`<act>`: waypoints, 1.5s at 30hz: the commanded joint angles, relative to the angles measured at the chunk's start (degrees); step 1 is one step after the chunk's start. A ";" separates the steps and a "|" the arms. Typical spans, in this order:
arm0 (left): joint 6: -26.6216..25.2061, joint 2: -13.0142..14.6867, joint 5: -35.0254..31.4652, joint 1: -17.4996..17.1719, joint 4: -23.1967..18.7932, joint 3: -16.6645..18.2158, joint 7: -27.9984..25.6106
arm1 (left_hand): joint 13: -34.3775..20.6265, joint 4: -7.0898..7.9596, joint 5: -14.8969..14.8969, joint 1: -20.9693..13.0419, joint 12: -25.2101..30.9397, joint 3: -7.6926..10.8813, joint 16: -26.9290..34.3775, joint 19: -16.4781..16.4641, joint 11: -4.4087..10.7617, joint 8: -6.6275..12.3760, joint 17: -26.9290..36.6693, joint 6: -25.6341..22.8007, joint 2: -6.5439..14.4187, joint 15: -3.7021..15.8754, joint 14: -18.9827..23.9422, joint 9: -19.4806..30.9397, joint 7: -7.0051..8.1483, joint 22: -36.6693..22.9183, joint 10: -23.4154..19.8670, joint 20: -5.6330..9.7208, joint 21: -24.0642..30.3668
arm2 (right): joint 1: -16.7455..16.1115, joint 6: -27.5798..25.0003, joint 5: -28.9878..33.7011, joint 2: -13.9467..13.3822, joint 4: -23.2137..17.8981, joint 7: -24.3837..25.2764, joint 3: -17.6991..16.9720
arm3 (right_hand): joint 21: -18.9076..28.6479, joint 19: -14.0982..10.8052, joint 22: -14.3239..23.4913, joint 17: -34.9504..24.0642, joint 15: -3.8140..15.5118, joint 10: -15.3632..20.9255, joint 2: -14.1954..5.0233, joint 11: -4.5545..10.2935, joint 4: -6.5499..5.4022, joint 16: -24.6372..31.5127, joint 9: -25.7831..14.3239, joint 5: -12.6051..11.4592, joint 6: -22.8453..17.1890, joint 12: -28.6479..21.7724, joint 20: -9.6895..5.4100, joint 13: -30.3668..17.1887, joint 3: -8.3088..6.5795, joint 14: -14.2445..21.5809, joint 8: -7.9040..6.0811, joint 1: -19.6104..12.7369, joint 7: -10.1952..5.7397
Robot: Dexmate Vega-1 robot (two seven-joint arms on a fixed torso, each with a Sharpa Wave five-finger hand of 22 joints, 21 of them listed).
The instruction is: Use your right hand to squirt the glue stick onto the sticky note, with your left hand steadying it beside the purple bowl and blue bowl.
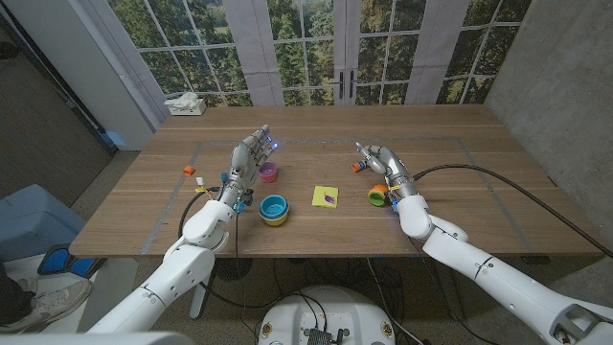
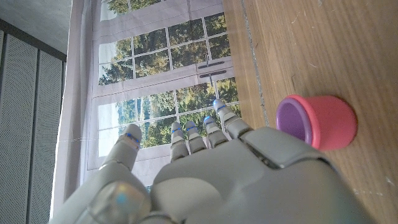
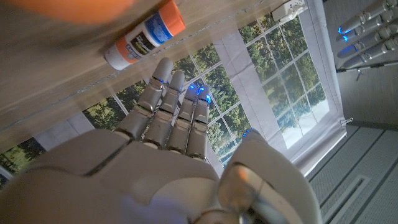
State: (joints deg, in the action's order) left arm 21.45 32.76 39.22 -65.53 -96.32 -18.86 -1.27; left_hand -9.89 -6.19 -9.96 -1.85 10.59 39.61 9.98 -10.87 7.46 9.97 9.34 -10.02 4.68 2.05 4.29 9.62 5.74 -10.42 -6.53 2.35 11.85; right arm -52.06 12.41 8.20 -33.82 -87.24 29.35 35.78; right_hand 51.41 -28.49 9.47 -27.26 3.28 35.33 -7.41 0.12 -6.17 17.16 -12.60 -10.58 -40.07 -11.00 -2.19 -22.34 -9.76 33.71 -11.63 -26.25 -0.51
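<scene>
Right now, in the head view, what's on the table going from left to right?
Small orange item → left robot hand → blue bowl → yellow sticky note → glue stick → right robot hand. The purple bowl overlaps the blue bowl's span, so I left it out.

Matt wood-grain table [image 1: 441,201], glossy plastic purple bowl [image 2: 317,121], paper sticky note [image 1: 325,196]

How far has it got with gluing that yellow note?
Barely begun. The orange-capped white glue stick lies untouched on the wooden table beyond the empty right robot hand. The left robot hand hovers near the purple-and-pink bowl, off the yellow sticky note. Grasping, steadying and gluing remain.
</scene>
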 commanded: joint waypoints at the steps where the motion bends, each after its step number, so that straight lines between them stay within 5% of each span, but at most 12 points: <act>1: -0.18 -0.02 0.37 0.53 0.39 -0.21 0.90 | 0.04 -0.22 -0.16 -0.73 -0.04 0.10 -0.12 -0.04 0.19 0.16 0.10 0.02 0.18 5.07 -0.46 0.15 -0.10 0.02 0.68 1.78 -0.15 | -1.10 15.73 -7.89 2.21 6.89 -5.21 -3.87 | -1.46 1.86 0.10 0.60 1.68 -1.88 -0.35 -0.13 0.41 -1.18 0.16 0.14 1.21 0.51 -0.12 0.50 -0.82 -2.30 0.38 0.47 0.14; 10: 0.51 -0.05 0.35 0.43 0.61 -0.04 1.18 | 0.04 -0.44 -0.13 -0.72 -0.10 0.04 0.04 0.03 0.31 0.04 0.12 0.47 0.17 5.00 -0.17 0.15 -0.03 0.01 0.96 1.74 -0.17 | -1.20 20.32 -19.64 2.77 9.31 -16.96 -5.72 | -4.27 3.68 -0.02 2.08 0.58 -5.22 -0.59 -0.38 0.56 -3.58 1.01 0.19 6.20 0.83 0.04 2.10 -1.30 -6.78 1.40 2.27 0.97; 18: 0.89 0.14 0.80 0.35 0.89 0.40 1.64 | 0.04 -0.27 -0.15 -0.49 -0.25 0.03 -0.14 0.17 0.08 -0.14 0.24 1.22 0.55 4.90 -0.74 0.15 0.01 0.00 1.53 1.77 -0.21 | -1.55 21.55 -24.40 3.97 10.02 -21.94 -6.79 | -7.76 6.95 -0.10 3.35 0.62 -9.02 -1.21 -0.01 0.05 -5.48 1.62 0.00 9.36 0.93 -0.44 3.85 -1.95 -11.56 1.42 4.42 1.10; 24: 1.06 0.47 1.30 0.11 1.06 0.75 2.22 | 0.04 -0.35 -0.17 -0.46 -0.39 0.02 -0.23 0.32 0.08 -0.44 0.22 2.62 0.73 4.71 -1.29 0.14 0.00 0.00 2.32 1.87 -0.25 | -0.69 23.27 -32.09 5.12 12.24 -30.06 -7.24 | -11.14 9.92 -0.09 4.37 1.80 -11.45 -4.03 0.45 -0.47 -6.15 1.87 -0.65 11.97 0.74 -1.86 5.53 -5.10 -15.78 1.36 4.86 0.71; 28: 1.22 0.62 1.78 0.06 1.38 1.01 2.77 | 0.03 -0.47 -0.18 -0.52 -0.38 0.02 -0.23 0.44 0.16 -0.44 0.18 3.16 0.82 4.70 -1.40 0.13 0.10 0.00 2.55 1.88 -0.28 | -1.01 23.71 -33.58 5.90 12.73 -31.10 -7.84 | -12.04 10.39 -0.10 4.58 2.32 -12.54 -4.04 0.75 -0.79 -6.17 1.93 -0.82 12.99 0.79 -2.32 6.06 -6.49 -16.98 1.41 4.95 0.71; 32: 1.26 0.71 2.29 0.34 1.84 1.11 3.59 | 0.02 -0.57 -0.18 -0.58 -0.45 0.02 -0.30 0.53 0.11 -0.42 0.16 3.54 0.88 4.55 -1.71 0.13 0.01 0.00 2.99 1.91 -0.30 | -1.23 23.11 -36.07 6.20 12.70 -33.18 -8.28 | -13.82 12.28 -0.13 4.96 2.93 -14.21 -3.64 0.95 -1.15 -6.34 1.99 -0.84 14.53 0.82 -3.13 6.80 -7.98 -18.89 1.46 5.34 0.63; 34: 1.38 0.68 2.50 0.62 2.23 1.13 4.08 | 0.02 -0.62 -0.17 -0.60 -0.45 0.01 -0.31 0.61 0.13 -0.42 0.15 3.71 0.89 4.51 -1.78 0.13 0.09 0.00 3.10 1.92 -0.33 | -1.10 23.44 -37.31 6.63 13.30 -34.49 -8.48 | -16.33 15.82 -0.19 5.59 2.59 -15.70 -3.22 1.34 -1.20 -6.23 2.05 -0.80 15.81 0.78 -3.72 7.52 -9.27 -19.81 1.40 5.69 0.34; 38: 1.21 0.96 2.95 1.12 2.85 1.18 5.14 | 0.02 -0.76 -0.17 -0.65 -0.41 -0.03 -0.29 2.05 0.04 -0.28 0.13 3.98 0.94 4.46 -1.99 0.12 0.11 0.01 3.42 1.69 -0.83 | -0.94 24.18 -40.29 7.55 14.31 -37.29 -9.06 | -17.82 17.01 -0.22 6.48 2.40 -17.52 -2.55 1.14 -0.67 -6.67 2.10 -0.70 18.39 0.91 -3.85 8.12 -10.19 -21.77 1.78 5.64 0.29; 42: 0.99 1.07 3.43 1.45 3.42 1.39 5.61 | 0.02 -0.99 -0.13 -0.62 -0.14 -0.20 -0.15 7.70 -0.13 0.06 0.14 4.13 1.14 4.13 -2.33 0.11 0.19 0.20 3.52 1.57 -2.21 | -1.14 23.21 -43.03 7.90 14.05 -39.03 -9.73 | -18.71 16.64 -0.23 7.52 1.31 -18.12 -0.46 0.63 0.34 -6.68 2.15 -0.48 19.80 0.62 -2.71 8.68 -9.96 -22.58 1.65 5.87 0.95; 45: 1.05 1.10 4.28 2.01 4.33 1.50 6.99 | 0.03 -1.03 -0.14 -0.63 -0.11 -0.22 -0.16 8.94 -0.23 0.09 0.13 4.15 1.22 4.17 -2.47 0.11 0.16 0.25 3.56 1.42 -2.30 | -0.76 22.82 -46.47 8.49 15.20 -42.49 -10.26 | -20.19 17.19 -0.19 8.45 0.43 -20.06 2.02 -0.31 0.82 -6.67 2.21 -0.39 21.54 0.80 -1.54 9.30 -8.62 -24.08 1.65 7.45 1.86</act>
State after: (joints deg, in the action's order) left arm 22.58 33.54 41.64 -64.70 -93.89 -17.78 2.82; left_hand -9.89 -6.77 -9.96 -2.22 10.15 39.39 9.74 -2.92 6.95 9.71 9.34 -6.13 4.76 2.05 2.24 9.62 5.94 -10.12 -3.35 2.07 9.74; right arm -53.13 35.79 -29.24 -27.15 -74.05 -4.92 27.30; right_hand 31.99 -11.63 9.06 -19.30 2.20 16.29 -6.85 0.29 -5.68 10.58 -10.39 -11.07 -19.58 -10.15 -2.25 -13.30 -19.07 10.46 -9.93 -19.42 0.94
